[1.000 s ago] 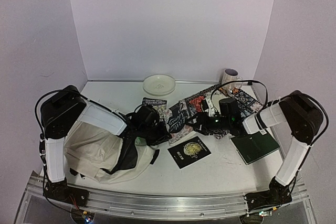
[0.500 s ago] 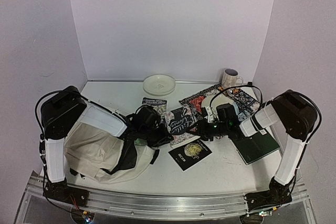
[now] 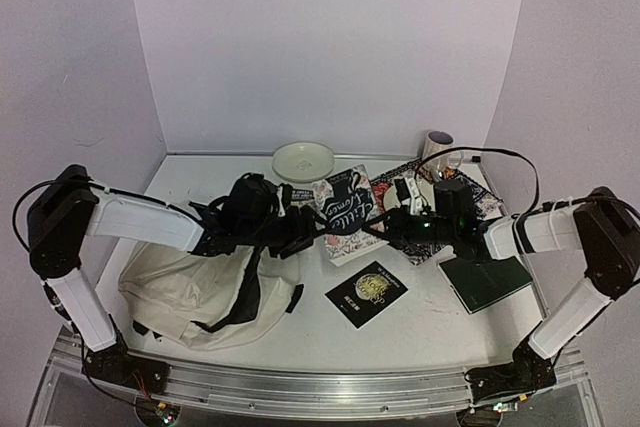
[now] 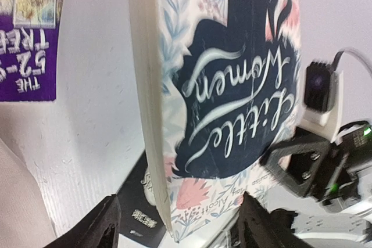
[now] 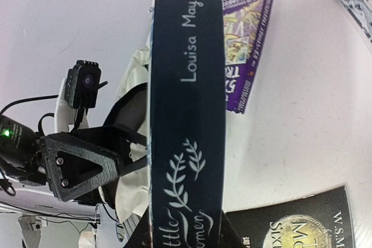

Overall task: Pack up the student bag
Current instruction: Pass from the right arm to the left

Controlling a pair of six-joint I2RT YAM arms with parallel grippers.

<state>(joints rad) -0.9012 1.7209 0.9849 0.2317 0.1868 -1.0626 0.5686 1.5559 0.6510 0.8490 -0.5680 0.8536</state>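
Observation:
The student bag (image 3: 185, 292) lies slumped at the front left, its dark opening facing the middle; a cream edge of it shows in the right wrist view (image 5: 135, 65). A "Little Women" book (image 3: 345, 212) is held up off the table between the two arms. My right gripper (image 3: 396, 225) is shut on its dark spine (image 5: 186, 85), one finger on each side (image 5: 183, 233). My left gripper (image 3: 300, 231) stands open, and the book's lower corner (image 4: 174, 196) sits between its wide-apart fingers (image 4: 183, 222) without touching them.
A purple paperback (image 3: 290, 193) lies behind the left gripper. A black book with a gold emblem (image 3: 366, 290) lies front centre. A green notebook (image 3: 485, 282), a patterned placemat (image 3: 472, 195) and a mug (image 3: 437, 147) are at the right. A plate (image 3: 303, 160) is at the back.
The right gripper closed on the book and raised it off the table toward the back. The left gripper moved toward the back and opened around the book's corner.

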